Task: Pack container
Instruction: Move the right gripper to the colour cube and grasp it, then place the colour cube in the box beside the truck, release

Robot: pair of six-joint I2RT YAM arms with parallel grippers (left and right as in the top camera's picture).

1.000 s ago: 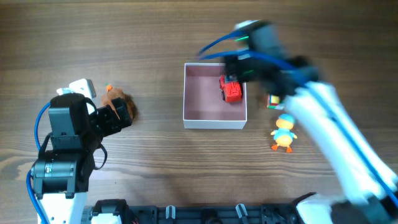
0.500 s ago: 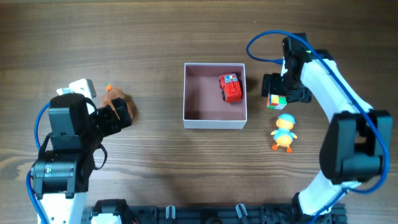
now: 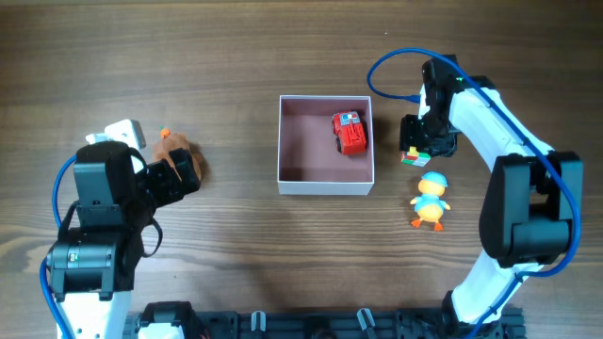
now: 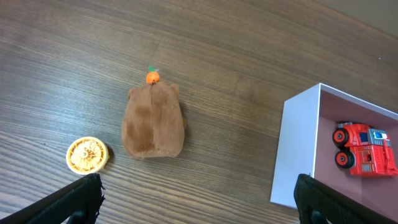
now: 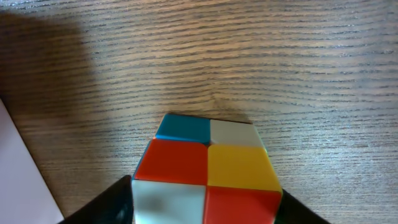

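**Hard to make out**
- Right gripper [image 5: 206,211]: you see only the tips of its dark fingers [image 5: 106,208] at the bottom corners of the right wrist view. One sits close on each side of the colour cube [image 5: 205,167]. You cannot tell whether they press it or merely flank it.
- Colour cube: the frame edge cuts off its lower part in the wrist view. From overhead the gripper body covers most of it, and only a coloured corner shows. It sits on the wooden table [image 3: 236,56], near the container's right wall.
- Left gripper [image 4: 199,202]: its fingers are spread wide, with the tips at the two lower corners of the left wrist view and only table between them. From overhead it hides part of the brown plush toy [image 4: 153,121].
- White object [image 3: 122,132]: it is partly behind the left arm, and you cannot identify it.

**Task item**
- Container [image 3: 300,141]: a white box with a pinkish floor, at mid-table between the two arms. The right edge of the left wrist view cuts it off.
- Red toy truck [image 3: 350,132]: it lies inside the container, in the upper right part as seen from overhead, close to the right wall.

**Surroundings**
- Brown plush toy: it lies flat on the table, well left of the container.
- Small orange piece [image 4: 152,77]: it is at the plush toy's far end, touching it.
- Yellow round disc [image 4: 87,154]: it is just beside the plush toy's near left side.
- Yellow duck [image 3: 431,201]: it is on the table near the container's lower right corner, close to the cube but apart from it.
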